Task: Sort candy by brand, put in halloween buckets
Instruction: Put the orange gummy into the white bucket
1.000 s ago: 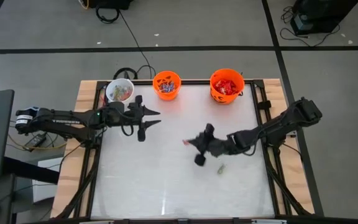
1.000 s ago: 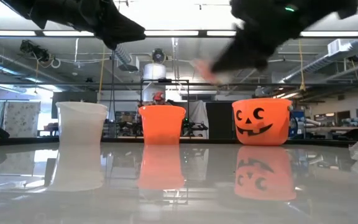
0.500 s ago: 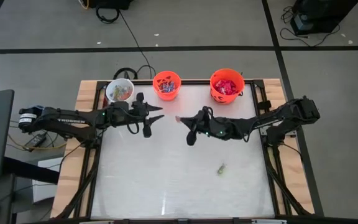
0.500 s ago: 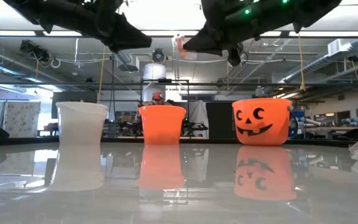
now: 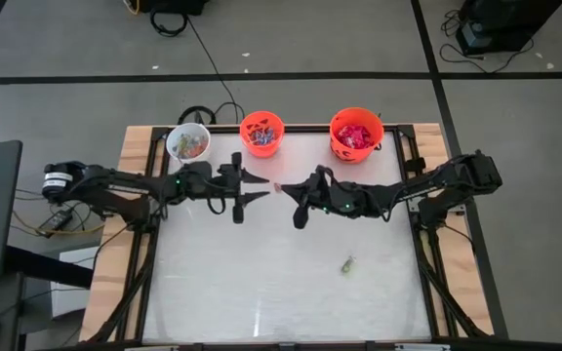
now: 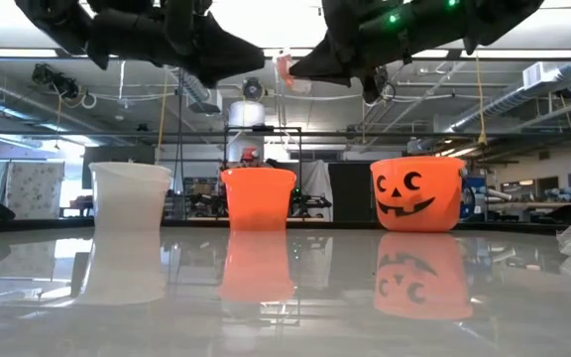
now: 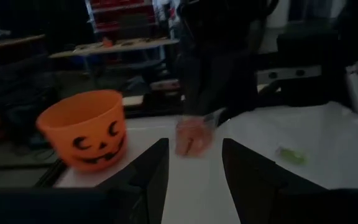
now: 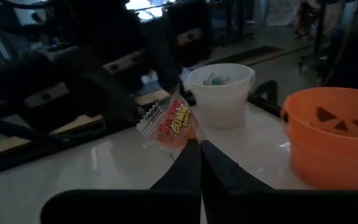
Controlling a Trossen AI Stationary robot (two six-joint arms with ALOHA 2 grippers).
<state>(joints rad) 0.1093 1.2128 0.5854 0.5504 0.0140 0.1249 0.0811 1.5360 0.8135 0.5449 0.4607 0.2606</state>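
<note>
A: Where is the small crinkly pink-and-orange wrapped candy [image 8: 169,122] now?

B: In the air above the middle of the white bench [image 5: 261,283], pinched by one edge in the right hand [image 5: 286,187], whose fingers are pressed together on the wrapper. The left hand [image 5: 261,185] faces it from just beside, fingers [image 7: 151,171] spread apart with the packet in front of the gap.

A: How will it handle?

B: Light, soft and slippery, I'd judge; the film flexes. Best gripped on the flat sealed edge or across the body, not at a corner.

A: And the rest?

B: The white round plastic pail [image 5: 187,143], small orange pail [image 5: 261,133] and larger orange jack-o'-lantern pail [image 5: 356,133] line the far edge, each holding sweets. One small green wrapped piece [image 5: 345,263] lies loose on the bench.
</note>
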